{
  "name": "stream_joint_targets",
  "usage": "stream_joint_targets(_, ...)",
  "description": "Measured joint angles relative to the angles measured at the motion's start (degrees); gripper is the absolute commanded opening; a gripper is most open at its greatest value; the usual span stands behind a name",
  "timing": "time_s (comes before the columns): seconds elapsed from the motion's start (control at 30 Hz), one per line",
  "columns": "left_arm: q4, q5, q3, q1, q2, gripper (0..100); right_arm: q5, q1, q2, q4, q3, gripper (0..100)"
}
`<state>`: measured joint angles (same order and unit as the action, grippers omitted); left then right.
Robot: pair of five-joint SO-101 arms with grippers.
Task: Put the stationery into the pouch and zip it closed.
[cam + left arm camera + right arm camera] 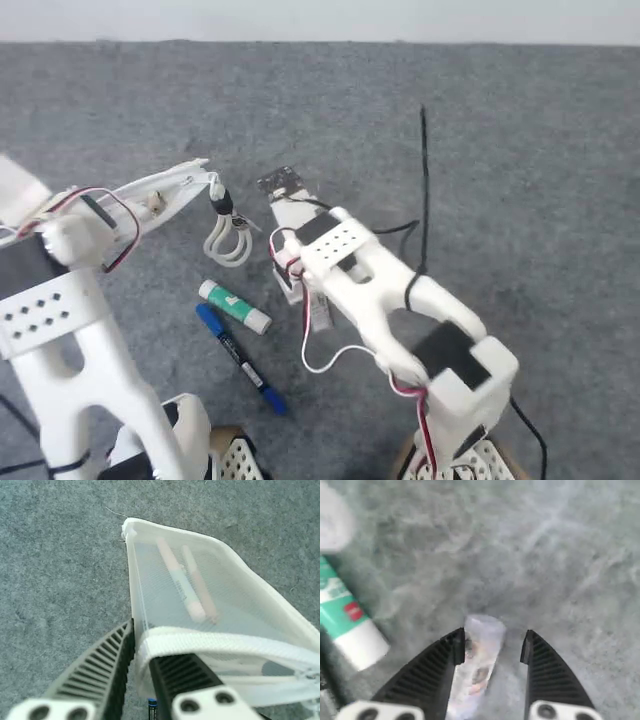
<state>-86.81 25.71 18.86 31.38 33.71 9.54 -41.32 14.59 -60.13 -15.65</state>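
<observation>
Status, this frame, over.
Left gripper shut on white mesh pouch, two pale pens inside. Right gripper open around small clear-wrapped block. Green-white glue stick, blue pen lying outside.

Left claw (141,647) clamped shut, right claw (495,641) spread open, angled downward

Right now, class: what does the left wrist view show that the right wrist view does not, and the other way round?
Left wrist view: the left hand shut on the rim of a white mesh pouch, with two pen-like sticks inside. Right wrist view: the right hand open around a small clear-wrapped piece, with a green and white glue stick beside it. Both: the grey mat under everything.
</observation>
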Motion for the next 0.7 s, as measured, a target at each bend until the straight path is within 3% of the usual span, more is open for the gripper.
stream_joint_targets(0.27,0.0,0.0,0.0,0.0,0.0,1,0.0,0.2,5.3,-2.6,4.6,17.2)
stream_joint_targets(0.47,0.0,0.0,0.0,0.0,0.0,1,0.0,0.4,6.3,-4.7,6.8,0.9)
stream_joint_targets(0.7,0.0,0.0,0.0,0.0,0.0,1,0.0,0.4,6.3,-7.9,6.8,1.2)
